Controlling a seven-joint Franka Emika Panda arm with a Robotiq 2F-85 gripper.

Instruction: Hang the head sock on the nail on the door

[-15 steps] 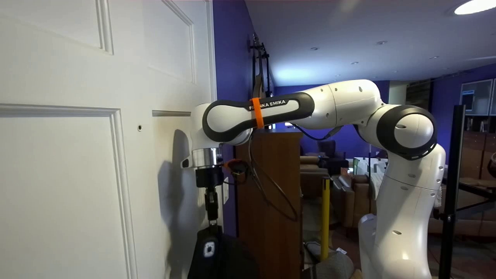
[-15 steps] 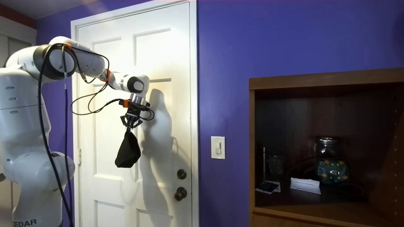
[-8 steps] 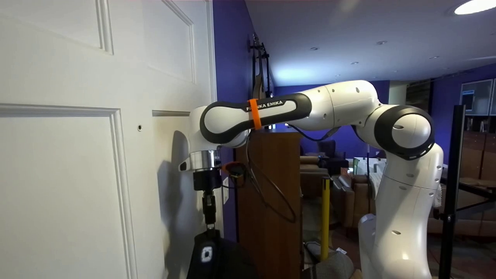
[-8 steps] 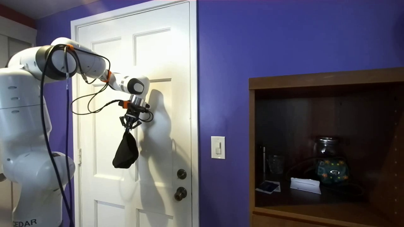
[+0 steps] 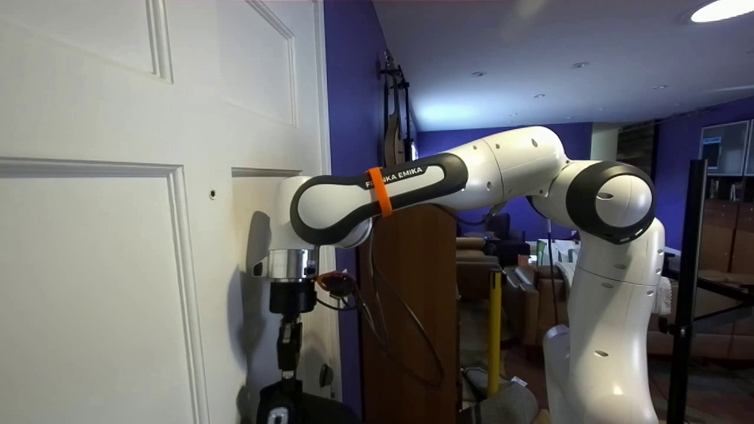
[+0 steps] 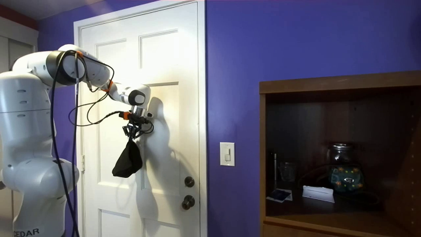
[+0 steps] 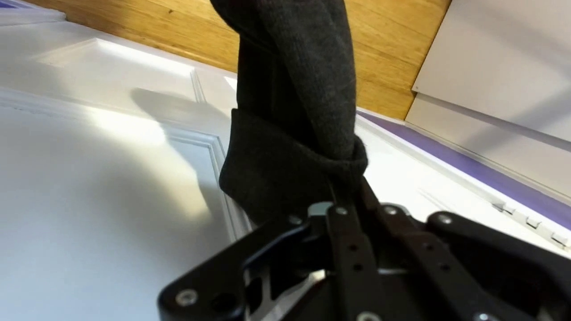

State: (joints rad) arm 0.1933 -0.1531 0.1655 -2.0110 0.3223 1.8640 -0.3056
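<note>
My gripper (image 6: 132, 136) is shut on the narrow top of the head sock (image 6: 127, 161), a limp black fabric piece that hangs and flares below it. In an exterior view the gripper (image 5: 288, 372) is close to the white panelled door (image 5: 106, 282), and the sock (image 5: 321, 410) is cut off by the bottom edge. The nail (image 5: 212, 194) is a tiny dark dot on the door, higher than the gripper and left of it there. I do not see the nail in the wrist view. There the sock (image 7: 308, 80) extends from the fingertips, with the door (image 7: 89, 214) beside it.
A brown wooden cabinet (image 5: 406, 282) stands beyond the arm; its shelf (image 6: 322, 212) holds several small items. A door knob (image 6: 188, 202) and a light switch (image 6: 227, 154) are to the right. Loose cables (image 6: 90, 123) hang from the arm. A yellow post (image 5: 494, 330) stands behind.
The gripper has moved down with the sock held, and to the left in both exterior views. The sock swings slightly left in an exterior view. The forearm has lowered.
</note>
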